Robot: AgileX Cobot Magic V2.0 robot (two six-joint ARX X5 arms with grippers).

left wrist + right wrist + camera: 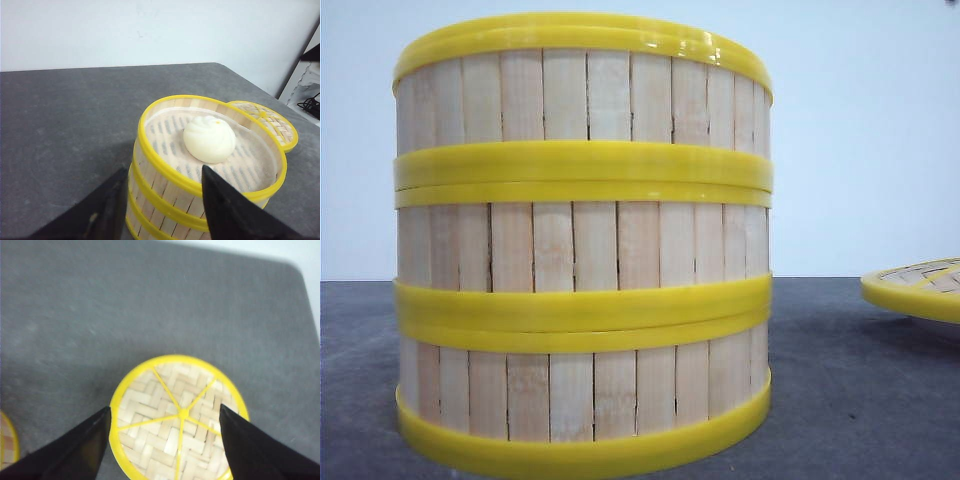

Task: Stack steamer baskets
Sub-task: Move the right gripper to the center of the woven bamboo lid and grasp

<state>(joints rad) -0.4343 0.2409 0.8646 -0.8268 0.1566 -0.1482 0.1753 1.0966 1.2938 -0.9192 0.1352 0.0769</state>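
Light, stiff steamer baskets (200, 185), already stacked, sit between the spread left pincer (165, 200), rims the best hold; right pincer (165, 440), likewise spread, straddles the probably light lid (177, 417).

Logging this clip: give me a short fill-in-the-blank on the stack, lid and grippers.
1. The stack holds ___ baskets.
2. The top basket holds one white ___.
3. The right gripper hovers open over the woven ___.
4. The lid lies on the ___, not on the stack.

Missing words: three; bun; lid; table
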